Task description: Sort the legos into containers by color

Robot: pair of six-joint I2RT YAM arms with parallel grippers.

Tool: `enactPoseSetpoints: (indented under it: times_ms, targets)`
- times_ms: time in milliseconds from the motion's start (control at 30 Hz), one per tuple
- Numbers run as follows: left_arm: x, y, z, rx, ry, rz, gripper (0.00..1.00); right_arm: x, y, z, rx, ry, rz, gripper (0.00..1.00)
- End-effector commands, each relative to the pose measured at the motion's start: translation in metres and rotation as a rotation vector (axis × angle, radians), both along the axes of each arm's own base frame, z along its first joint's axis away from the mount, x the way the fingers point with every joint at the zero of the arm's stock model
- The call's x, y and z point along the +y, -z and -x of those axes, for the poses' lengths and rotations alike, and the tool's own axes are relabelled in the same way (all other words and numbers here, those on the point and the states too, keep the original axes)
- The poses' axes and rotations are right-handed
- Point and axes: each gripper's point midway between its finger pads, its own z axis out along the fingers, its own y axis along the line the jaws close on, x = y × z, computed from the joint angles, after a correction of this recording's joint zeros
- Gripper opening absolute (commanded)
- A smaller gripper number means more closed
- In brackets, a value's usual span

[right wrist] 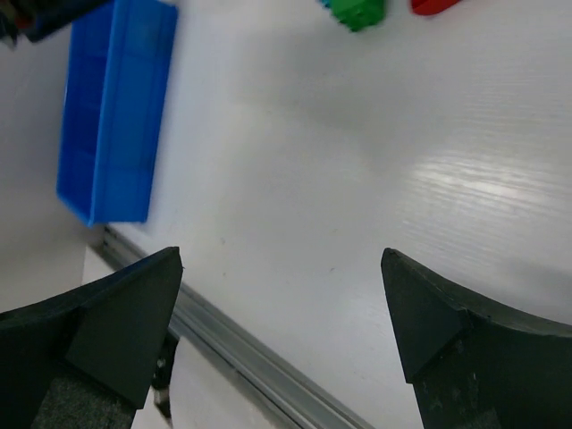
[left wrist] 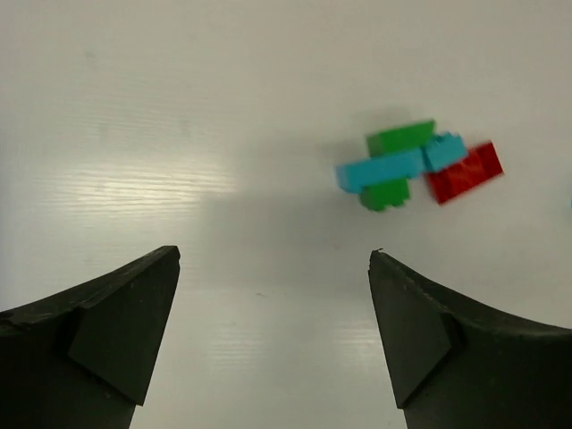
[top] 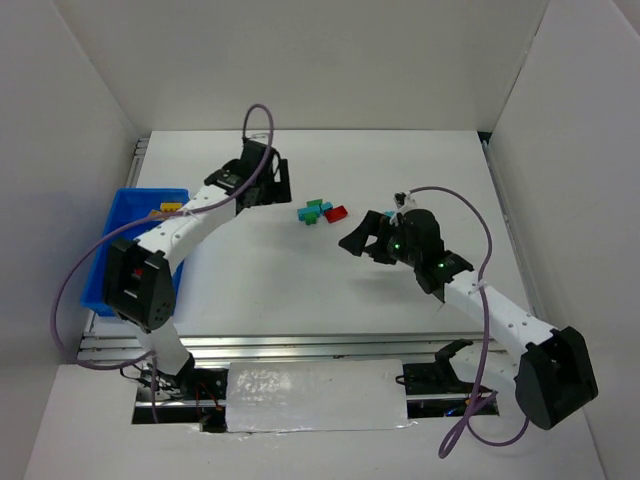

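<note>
A small cluster of legos point(top: 320, 212) lies at mid-table: a long teal brick point(left wrist: 380, 170) across a green one point(left wrist: 399, 138), a smaller teal piece point(left wrist: 442, 150) and a red brick point(left wrist: 465, 172). My left gripper point(left wrist: 274, 255) hangs open and empty just left of the cluster, which sits ahead of its right finger. On the cluster's right, my right gripper point(right wrist: 281, 253) is also open and empty over bare table. The blue tray of containers point(top: 125, 225) lies at the left edge, with a yellow lego point(top: 171, 207) at its far end. The left arm covers part of the tray.
White walls close in the table on the left, back and right. A metal rail point(top: 300, 345) runs along the near edge in front of the arm bases. In the right wrist view the tray point(right wrist: 116, 107) is at upper left and the rail point(right wrist: 250, 357) crosses below the fingers.
</note>
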Motion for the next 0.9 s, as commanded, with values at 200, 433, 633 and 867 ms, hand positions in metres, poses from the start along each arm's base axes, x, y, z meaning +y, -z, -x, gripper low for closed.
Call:
enactPoseSetpoints:
  times_ms: [200,433,633,867]
  targets:
    - [-0.092,0.048,-0.002,0.109,0.449,0.083,1.0,-0.064,-0.005,-0.015,0.006,0.284,0.014,1.0]
    - [-0.121,0.045,0.005,0.092,0.455,0.12,1.0,-0.072,0.012,-0.034,0.087,0.357,0.057,1.0]
    - [-0.179,0.032,0.019,0.005,0.801,0.016,0.99,-0.093,0.004,-0.027,0.049,0.508,-0.008,1.0]
    - [-0.221,0.048,-0.014,-0.115,1.055,-0.079,0.98,-0.098,-0.03,0.0,-0.081,0.472,-0.082,1.0]
